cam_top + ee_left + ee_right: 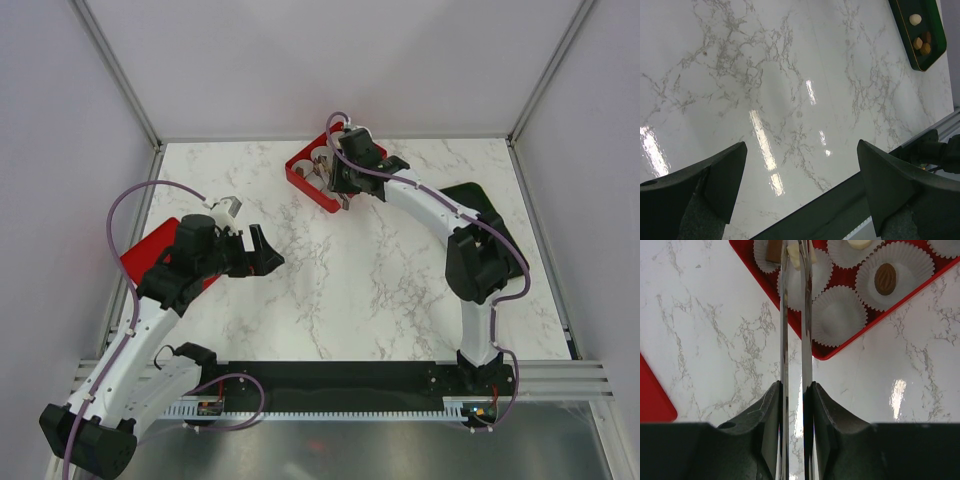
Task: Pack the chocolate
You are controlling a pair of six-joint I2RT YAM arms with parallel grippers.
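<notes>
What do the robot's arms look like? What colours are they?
Both arms, the left arm and right arm, have white tube-like links with chunky black joints. A thin purple cable loops along each one. The left gripper and right gripper are black, with two wedge-shaped fingers.

I work over a glossy white marble-veined table [350,280], boxed in by plain pale walls [350,60] on grey metal posts [118,70].

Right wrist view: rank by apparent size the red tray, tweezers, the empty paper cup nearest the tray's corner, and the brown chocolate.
1. red tray, though cropped by the frame
2. tweezers, unsure against the tray: they sit close to the camera
3. empty paper cup
4. brown chocolate
</notes>
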